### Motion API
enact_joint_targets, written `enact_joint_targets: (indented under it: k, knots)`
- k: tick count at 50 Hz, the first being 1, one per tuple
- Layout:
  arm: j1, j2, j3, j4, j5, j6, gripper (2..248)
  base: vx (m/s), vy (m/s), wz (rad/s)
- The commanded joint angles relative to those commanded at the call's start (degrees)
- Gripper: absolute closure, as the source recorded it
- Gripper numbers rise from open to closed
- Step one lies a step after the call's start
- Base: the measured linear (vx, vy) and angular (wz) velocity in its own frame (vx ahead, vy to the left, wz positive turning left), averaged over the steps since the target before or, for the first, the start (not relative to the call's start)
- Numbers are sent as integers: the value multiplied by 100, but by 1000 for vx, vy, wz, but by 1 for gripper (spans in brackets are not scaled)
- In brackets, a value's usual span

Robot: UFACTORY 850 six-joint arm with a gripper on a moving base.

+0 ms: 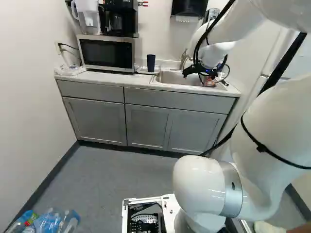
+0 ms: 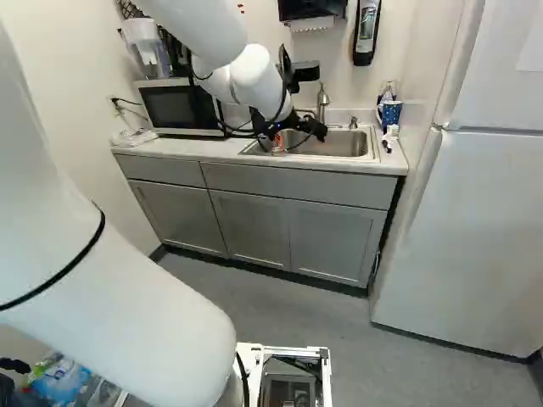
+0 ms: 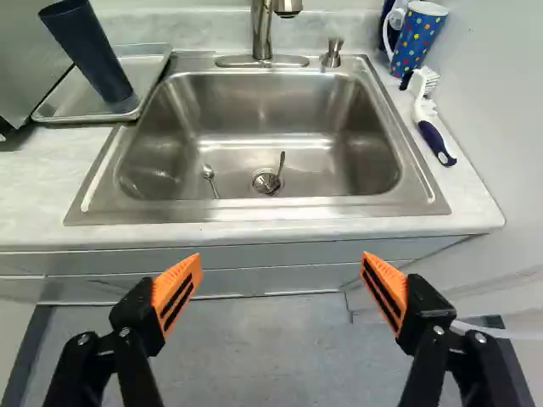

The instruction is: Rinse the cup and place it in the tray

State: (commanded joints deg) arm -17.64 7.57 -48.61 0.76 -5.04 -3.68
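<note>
The gripper (image 1: 209,80) is released, its two fingers spread wide in front of the sink (image 3: 280,208). The dark blue tumbler (image 3: 92,55) stands upright on the metal tray (image 3: 140,66) beside the sink, on the microwave (image 1: 108,52) side. From the gripper, it lies ahead and off to that side, well apart from both fingers. A small spoon (image 3: 209,180) lies in the sink; past its opposite side are the polka-dot mug (image 3: 416,38) and a brush (image 3: 431,127).

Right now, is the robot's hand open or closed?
Open: the hand has its two orange-padded fingers wide apart in the wrist view, gripping nothing.
</note>
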Motion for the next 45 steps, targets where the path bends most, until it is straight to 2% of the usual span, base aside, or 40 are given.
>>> enact_joint_targets:
  k: [22, 45]
  knots:
    - [180, 86, 445, -8, 561, 37, 3, 0, 0, 0]
    - [474, 227, 1172, -21, 1479, 99, 3, 0, 0, 0]
